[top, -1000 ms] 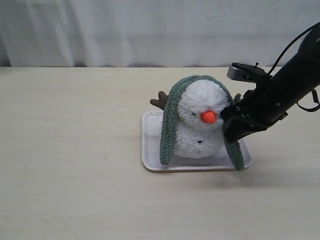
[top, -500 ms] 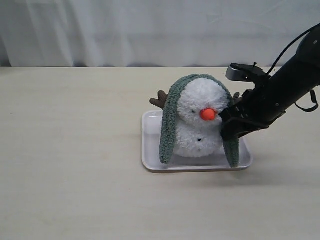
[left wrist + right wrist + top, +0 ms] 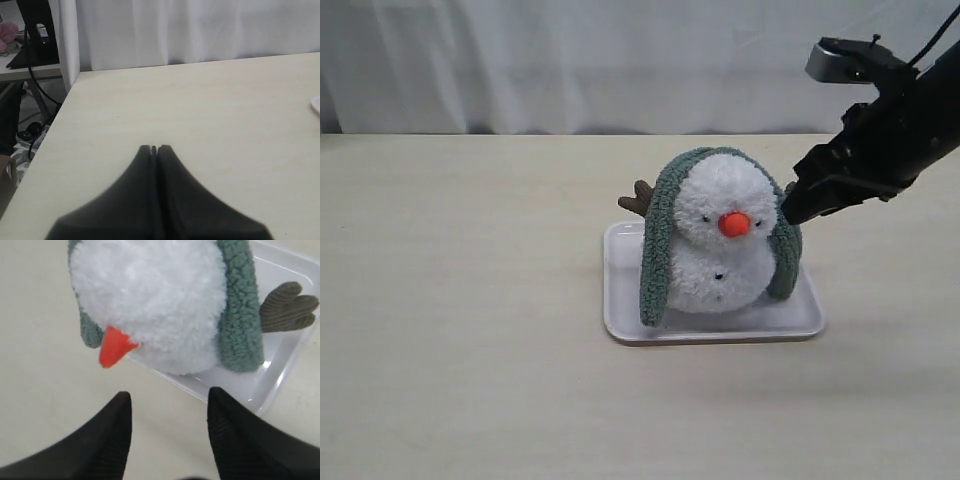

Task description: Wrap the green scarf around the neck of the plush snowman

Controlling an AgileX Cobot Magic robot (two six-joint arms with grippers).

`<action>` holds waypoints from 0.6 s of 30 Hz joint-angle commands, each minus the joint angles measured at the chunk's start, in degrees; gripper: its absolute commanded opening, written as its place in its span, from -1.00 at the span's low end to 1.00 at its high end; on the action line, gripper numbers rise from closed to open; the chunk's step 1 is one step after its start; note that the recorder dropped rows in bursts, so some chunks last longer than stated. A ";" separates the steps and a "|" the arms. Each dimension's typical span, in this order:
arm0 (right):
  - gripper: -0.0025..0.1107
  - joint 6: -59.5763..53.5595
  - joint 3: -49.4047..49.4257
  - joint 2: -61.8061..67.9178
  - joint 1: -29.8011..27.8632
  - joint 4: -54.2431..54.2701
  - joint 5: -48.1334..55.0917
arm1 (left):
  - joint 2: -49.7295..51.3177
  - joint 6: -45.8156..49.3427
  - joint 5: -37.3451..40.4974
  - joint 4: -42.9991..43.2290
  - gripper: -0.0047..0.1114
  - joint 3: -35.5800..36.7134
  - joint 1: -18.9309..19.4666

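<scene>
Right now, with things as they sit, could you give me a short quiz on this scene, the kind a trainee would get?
1. True or false: the scarf is wound around the snowman's neck.
2. What is the snowman sitting in? A a wooden box; B a white tray; C a blue bowl.
3. Fill in: the right end effector is ____ (open or shut).

Key: 1 false, it drapes over the head and hangs down both sides; 2 B; 3 open.
</scene>
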 commanded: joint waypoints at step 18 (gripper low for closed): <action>-0.88 3.44 -14.80 1.54 0.24 -0.10 -2.22 | -0.11 -0.14 -0.53 -0.12 -0.92 0.17 0.06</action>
